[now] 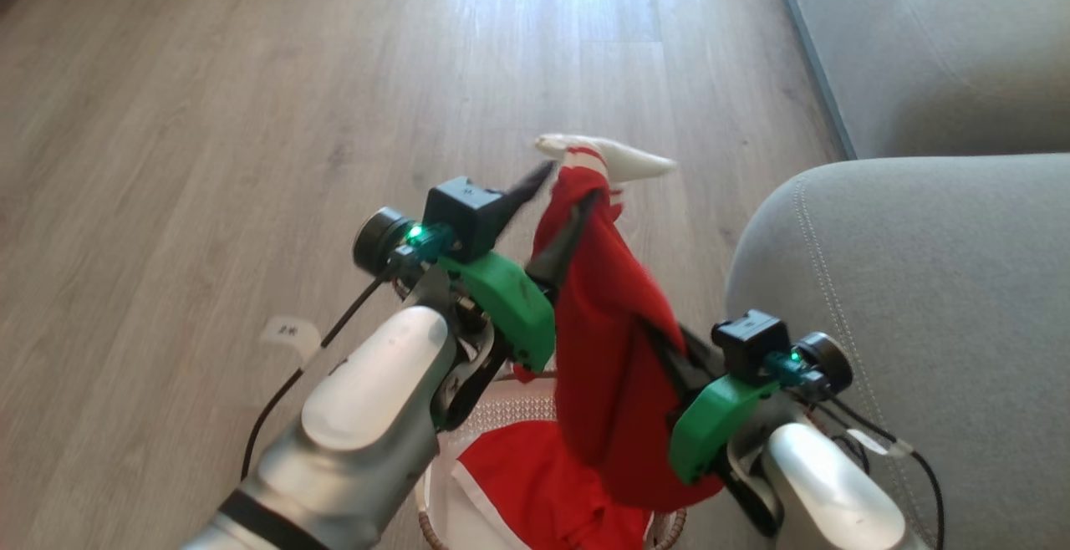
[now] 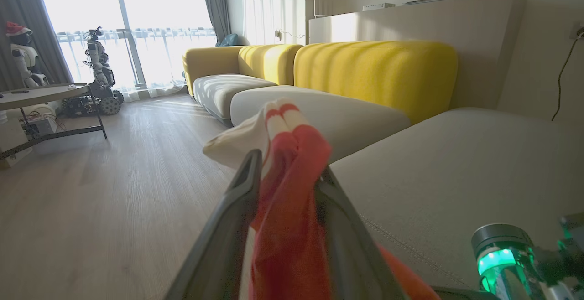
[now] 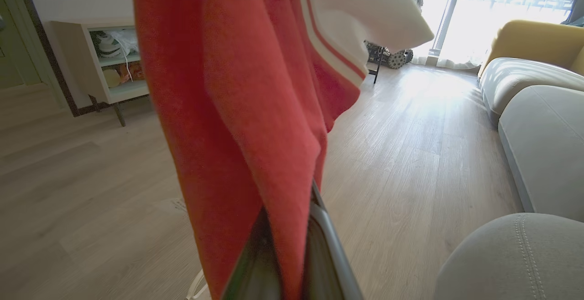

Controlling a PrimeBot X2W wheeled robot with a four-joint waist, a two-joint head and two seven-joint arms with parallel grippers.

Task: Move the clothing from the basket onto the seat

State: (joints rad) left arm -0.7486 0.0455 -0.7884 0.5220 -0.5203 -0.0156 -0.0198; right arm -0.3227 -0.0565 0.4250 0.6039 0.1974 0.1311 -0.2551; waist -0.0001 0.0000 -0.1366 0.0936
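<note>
Hanging garment (image 1: 614,341), long axis upright, white-trimmed end uppermost.
Right gripper (image 1: 669,353) clamps it; left gripper (image 1: 573,182) fingers stand parted around it.

One basket (image 1: 528,404) stood on the floor (image 1: 209,115). There were two red garments: the lifted garment (image 1: 614,341) over the basket's rim and the second garment (image 1: 535,483) inside it. Two grippers showed, the left gripper (image 1: 571,182) and the right gripper (image 1: 660,341). The head view held two grey cushions, the near seat cushion (image 1: 919,299) and the far seat cushion (image 1: 936,40). By the window stood what seemed to be two other robots, a wheeled robot (image 2: 98,69) and a hatted robot (image 2: 20,56).
</note>
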